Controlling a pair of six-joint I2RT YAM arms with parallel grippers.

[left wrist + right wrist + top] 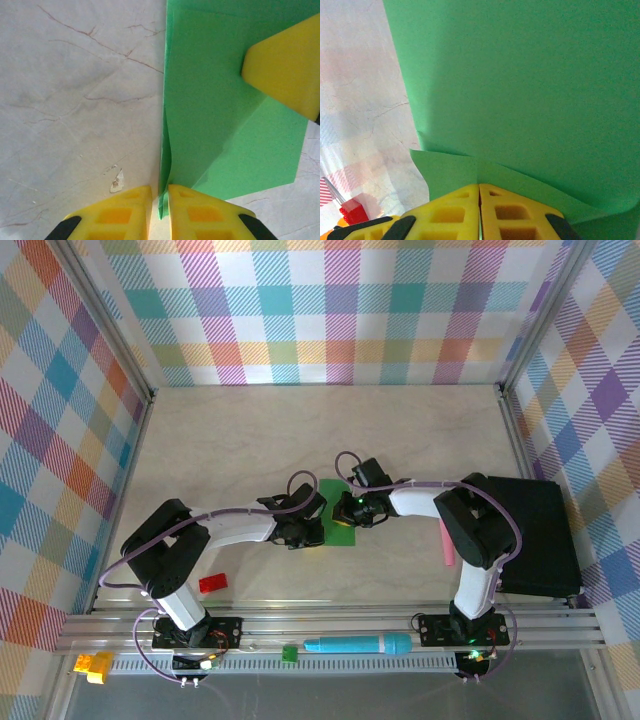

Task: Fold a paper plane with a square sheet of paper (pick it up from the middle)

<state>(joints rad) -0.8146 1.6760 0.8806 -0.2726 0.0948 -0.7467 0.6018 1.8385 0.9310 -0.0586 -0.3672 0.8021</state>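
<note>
Top camera first: the square sheet of paper (340, 532) is lying mid-table (250, 440), bright green and already looking more like a narrow folded strip than a square. Both claws are crowding it. The left gripper (305, 530) is working at its 9 o'clock edge and the right gripper (345, 512) is sitting on it from about 2 o'clock. Out at 3 o'clock a black case (540, 530) is sitting flat, and I can't tell what's in it. A red block (212, 583) is lying toward 8 o'clock, and a teal marker (358, 645) is resting on the rail at 6.

Left wrist cam: the sheet (210, 125) is showing two overlapping layers, with a diagonal fold line running down toward 5 o'clock. The left gripper (160, 205) is nearly closed, leaving just a slit, and the paper's creased left edge is running straight into that slit, but it's not pinching it yet. One yellow fingertip (290, 65) of the other arm is pressing on the paper at 2 o'clock.

Right wrist cam: green paper (530, 75) is rising right up in front of the lens, with a small flap poking out at 7 o'clock. The right gripper (479, 205) is just starting to open on the fold at 6 o'clock.
</note>
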